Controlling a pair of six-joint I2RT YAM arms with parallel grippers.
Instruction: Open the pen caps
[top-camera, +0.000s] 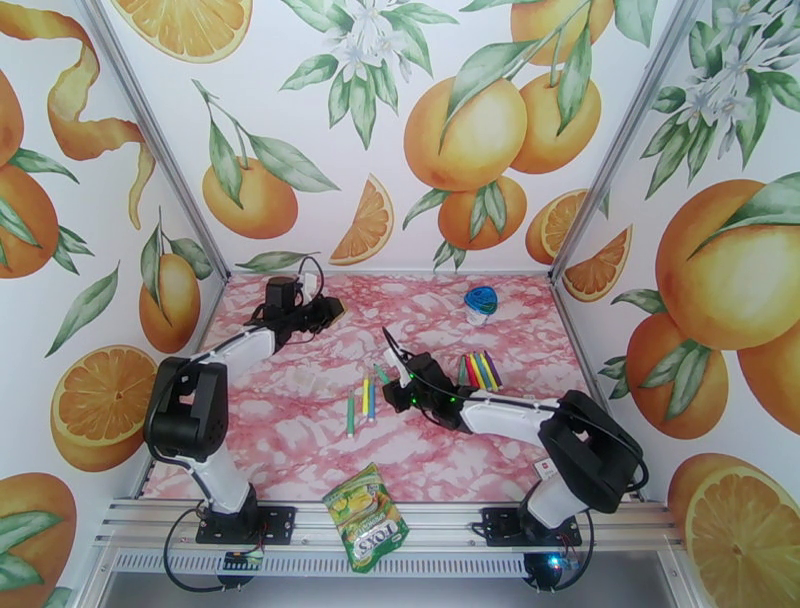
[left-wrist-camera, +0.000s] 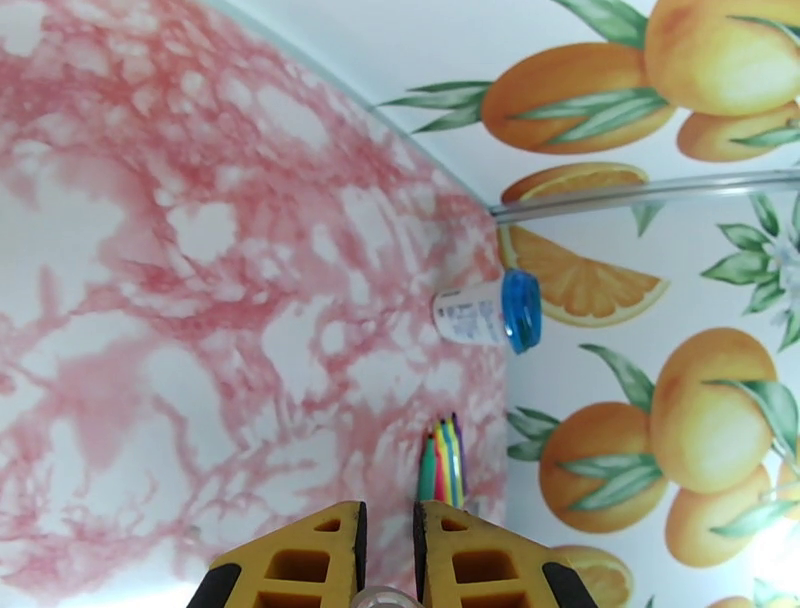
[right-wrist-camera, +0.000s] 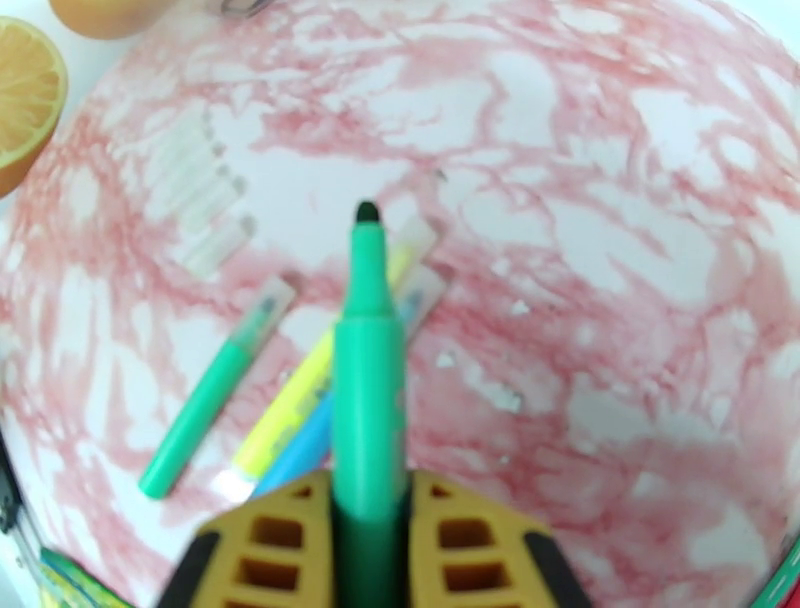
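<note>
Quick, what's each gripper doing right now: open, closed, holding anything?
Left gripper: closed; whether it holds anything cannot be told.
Right gripper: closed on the green pen, whose tip is bare.

The pink marble-patterned table (top-camera: 300, 420) looks smooth and matt. The thin green plastic marker pen (right-wrist-camera: 368, 400) shows a slight sheen.

My left arm (top-camera: 235, 350) and right arm (top-camera: 510, 412) wear white shells, black joints, looping black cables; fingers (left-wrist-camera: 335, 550) at frame bottom are yellow, black-cornered.
</note>
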